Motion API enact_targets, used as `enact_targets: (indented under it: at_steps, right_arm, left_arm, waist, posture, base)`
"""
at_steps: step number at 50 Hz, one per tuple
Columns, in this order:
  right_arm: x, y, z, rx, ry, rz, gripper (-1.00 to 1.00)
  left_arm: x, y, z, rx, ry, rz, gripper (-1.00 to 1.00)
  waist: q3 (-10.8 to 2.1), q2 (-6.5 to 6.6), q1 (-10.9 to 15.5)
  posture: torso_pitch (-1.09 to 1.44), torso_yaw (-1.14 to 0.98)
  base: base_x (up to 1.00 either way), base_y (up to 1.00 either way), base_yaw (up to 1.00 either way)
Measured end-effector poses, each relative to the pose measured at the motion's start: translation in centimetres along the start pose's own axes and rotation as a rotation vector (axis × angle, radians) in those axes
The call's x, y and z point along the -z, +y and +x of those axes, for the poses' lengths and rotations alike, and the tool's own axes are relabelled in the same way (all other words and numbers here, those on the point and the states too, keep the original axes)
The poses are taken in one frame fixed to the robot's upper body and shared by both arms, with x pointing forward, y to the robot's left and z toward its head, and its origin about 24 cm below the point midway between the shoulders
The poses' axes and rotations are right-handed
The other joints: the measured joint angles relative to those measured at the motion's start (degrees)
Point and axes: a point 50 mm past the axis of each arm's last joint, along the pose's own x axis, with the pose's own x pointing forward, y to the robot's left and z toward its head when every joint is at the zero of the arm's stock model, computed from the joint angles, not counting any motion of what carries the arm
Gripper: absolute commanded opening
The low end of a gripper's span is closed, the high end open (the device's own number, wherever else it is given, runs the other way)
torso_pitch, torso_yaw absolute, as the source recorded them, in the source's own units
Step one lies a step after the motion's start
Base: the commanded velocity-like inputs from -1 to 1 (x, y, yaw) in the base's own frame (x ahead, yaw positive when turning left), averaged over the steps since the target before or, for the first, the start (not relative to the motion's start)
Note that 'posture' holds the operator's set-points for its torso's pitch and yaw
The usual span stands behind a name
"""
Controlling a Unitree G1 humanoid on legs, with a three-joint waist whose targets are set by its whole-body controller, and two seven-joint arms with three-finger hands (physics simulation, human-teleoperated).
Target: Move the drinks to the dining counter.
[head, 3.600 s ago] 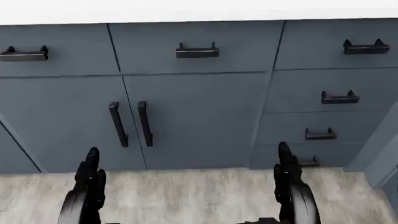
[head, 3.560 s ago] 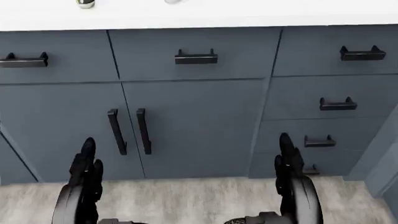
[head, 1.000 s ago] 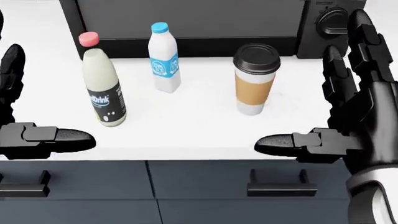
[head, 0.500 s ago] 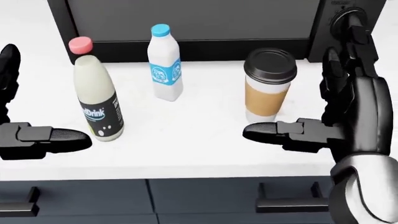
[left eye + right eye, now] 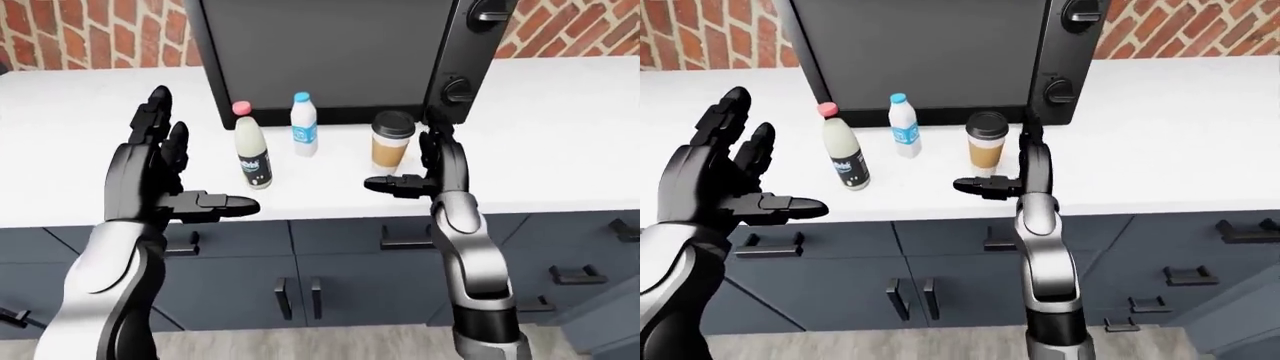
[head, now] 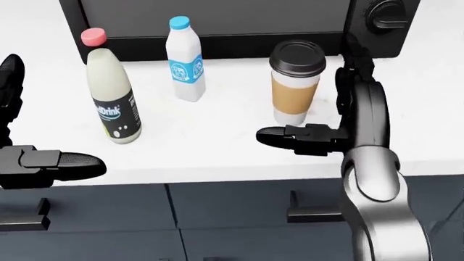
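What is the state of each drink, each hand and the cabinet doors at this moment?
coffee cup: upright, lid on, not held.
blue-cap bottle: upright, capped.
pink-cap bottle: upright, capped.
right hand: open, beside the cup.
left hand: open, empty.
cabinet doors: closed.

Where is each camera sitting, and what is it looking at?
Head view: on the robot's head, looking down at the white counter from close up; shows the coffee cup, two bottles, the right hand and part of the left hand.
Left-eye view: on the head, looking wider at the counter, the microwave and the brick wall; both arms show.
Right-eye view: almost the same picture, shifted sideways; both arms show.
All three share the pink-capped bottle, the blue-capped bottle and the cup.
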Motion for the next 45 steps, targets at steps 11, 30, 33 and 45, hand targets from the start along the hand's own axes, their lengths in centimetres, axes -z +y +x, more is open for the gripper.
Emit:
enact_targets:
  at_steps: [11, 30, 33, 45]
  right_arm:
    - [-0.1, 1.2, 2.5, 0.005, 0.027, -0.024, 0.64]
    - [0.0, 1.5, 4.5, 0.034, 0.050, -0.049, -0.91]
    - [-0.7, 1.4, 4.1, 0.030, 0.036, -0.047, -0.96]
    - [-7.1, 0.9, 1.4, -0.001, -0.114, -0.007, -0.97]
  left_arm:
    - [0.4, 0.1, 0.0, -0.003, 0.009, -0.002, 1.00]
    - [0.2, 0.2, 0.0, 0.003, 0.001, 0.001, 1.00]
    - [0.5, 0.2, -0.1, 0.003, 0.009, -0.001, 1.00]
    - [1.5, -0.5, 0.5, 0.012, 0.030, 0.005, 1.00]
  waist:
    - [-0.10, -0.02, 0.2]
    - [-0.56, -0.02, 0.5]
    - [-0.43, -0.01, 0.5]
    - [-0.46, -0.41, 0.7]
  posture:
    - [0.00, 0.00]
    - [0.00, 0.00]
    - [0.00, 0.00]
    - [0.00, 0.00]
  base:
    - [0.00, 0.00, 0.00]
    - [0.00, 0.00, 0.00]
    - [0.00, 0.00, 0.00]
    - [0.00, 0.00, 0.00]
